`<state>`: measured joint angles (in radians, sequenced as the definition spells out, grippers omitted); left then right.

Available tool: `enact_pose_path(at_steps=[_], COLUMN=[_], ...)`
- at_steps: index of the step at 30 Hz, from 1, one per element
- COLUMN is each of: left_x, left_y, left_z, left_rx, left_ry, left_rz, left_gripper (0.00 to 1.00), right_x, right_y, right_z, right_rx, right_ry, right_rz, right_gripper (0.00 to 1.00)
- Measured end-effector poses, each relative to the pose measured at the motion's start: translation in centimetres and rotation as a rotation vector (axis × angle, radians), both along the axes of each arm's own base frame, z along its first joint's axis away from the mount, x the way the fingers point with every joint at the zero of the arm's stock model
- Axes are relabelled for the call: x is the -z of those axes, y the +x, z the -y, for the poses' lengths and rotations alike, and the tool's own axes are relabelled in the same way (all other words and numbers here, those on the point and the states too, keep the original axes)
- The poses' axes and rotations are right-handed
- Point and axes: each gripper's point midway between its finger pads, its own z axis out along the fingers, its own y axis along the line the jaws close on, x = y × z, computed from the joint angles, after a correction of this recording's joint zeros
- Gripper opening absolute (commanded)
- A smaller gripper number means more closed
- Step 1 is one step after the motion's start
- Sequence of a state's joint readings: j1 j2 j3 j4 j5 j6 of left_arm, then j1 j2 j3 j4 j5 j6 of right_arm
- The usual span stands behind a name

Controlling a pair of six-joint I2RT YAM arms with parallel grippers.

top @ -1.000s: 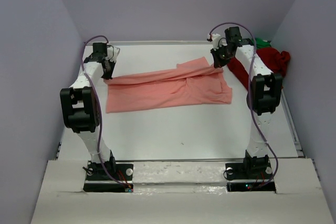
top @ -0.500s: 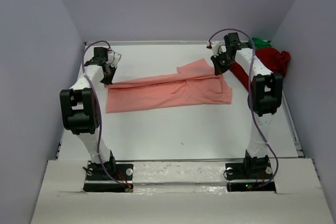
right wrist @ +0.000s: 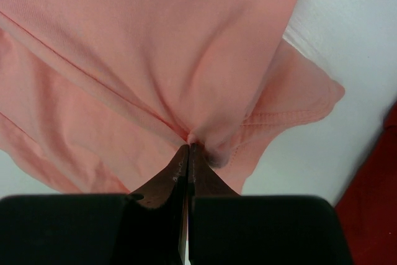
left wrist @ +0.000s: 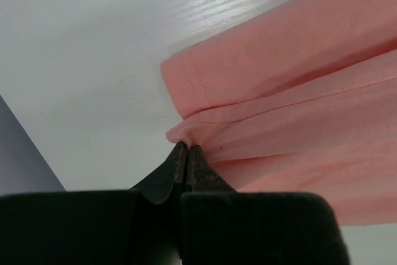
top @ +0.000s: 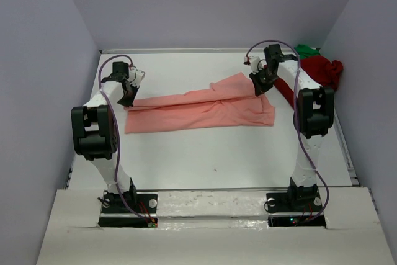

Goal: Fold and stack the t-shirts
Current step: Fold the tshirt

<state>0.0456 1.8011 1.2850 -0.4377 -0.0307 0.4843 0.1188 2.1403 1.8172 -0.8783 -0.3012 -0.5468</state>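
Since only a thin pucker of the soft salmon-pink cloth t-shirt (top: 198, 110), stretched between them, is pinched at the tips of the clamped left gripper (left wrist: 186, 148) and right gripper (right wrist: 188, 147), it could be lost under uneven pulling.

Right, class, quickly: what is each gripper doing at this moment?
Left gripper: closed on the salmon-pink t-shirt.
Right gripper: closed on the same t-shirt.

Left gripper (top: 126, 95) and right gripper (top: 260, 85) have both shifted toward the near edge, dragging the pinched far edge of the salmon-pink t-shirt (top: 198, 113) with them. The cloth is now a narrower, flatter band.
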Motion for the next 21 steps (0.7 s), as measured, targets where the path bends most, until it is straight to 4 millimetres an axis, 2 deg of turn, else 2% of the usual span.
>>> enact_pose_path(at_steps=[14,21], left_x=[-0.2,1.6], left_y=[0.5,0.4], left_z=[-0.3,-0.2], left_rx=[0.005,0.004], left_ry=[0.078,0.137], left_rz=[0.020,-0.012], left_gripper=[0.00,0.00], right_x=[0.9,1.9], right_y=[-0.7,-0.5], right_z=[0.3,0.1], right_rx=[-0.002,0.001], right_ry=[-0.015,-0.010], right_rz=[-0.033,-0.068], right_gripper=[0.00,0.00])
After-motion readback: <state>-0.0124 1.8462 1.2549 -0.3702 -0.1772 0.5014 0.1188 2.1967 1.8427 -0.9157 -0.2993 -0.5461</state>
